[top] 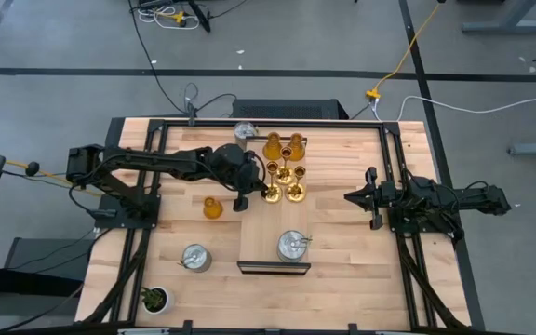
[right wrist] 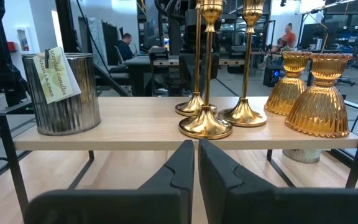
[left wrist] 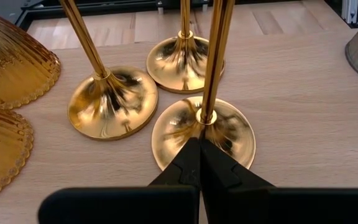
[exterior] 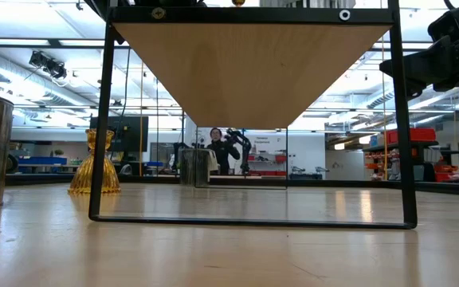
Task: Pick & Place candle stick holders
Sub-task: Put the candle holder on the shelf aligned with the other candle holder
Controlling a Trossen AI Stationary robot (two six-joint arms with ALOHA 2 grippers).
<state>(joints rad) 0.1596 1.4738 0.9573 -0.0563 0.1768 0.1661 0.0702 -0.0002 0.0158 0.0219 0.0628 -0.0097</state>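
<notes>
Three gold thin-stemmed candle stick holders [top: 287,177] stand on their round bases on a raised wooden shelf [top: 263,228]. Two amber bell-shaped ones [top: 283,145] stand behind them, and one silver holder [top: 292,246] sits near the shelf's front. My left gripper [left wrist: 199,146] is shut. Its tips are at the base of the nearest gold holder [left wrist: 204,127], on the side toward the table's left. A third amber holder [top: 212,207] and another silver one [top: 195,258] stand on the table. My right gripper [right wrist: 196,149] waits shut at the table's right side. My left gripper comes slanting down from the table's left. Its shut fingertips [left wrist: 191,155] are over the near rim of the gold holder's round base [left wrist: 173,134], below the upright stem. I cannot tell whether they touch the base. The holder stands upright on the shelf.
A further silver holder [top: 246,131] stands at the shelf's far end. A small green potted plant [top: 154,299] sits at the table's near left corner. Black frame rails [top: 389,167] run around the work area. Bare wood lies between the shelf and my right gripper.
</notes>
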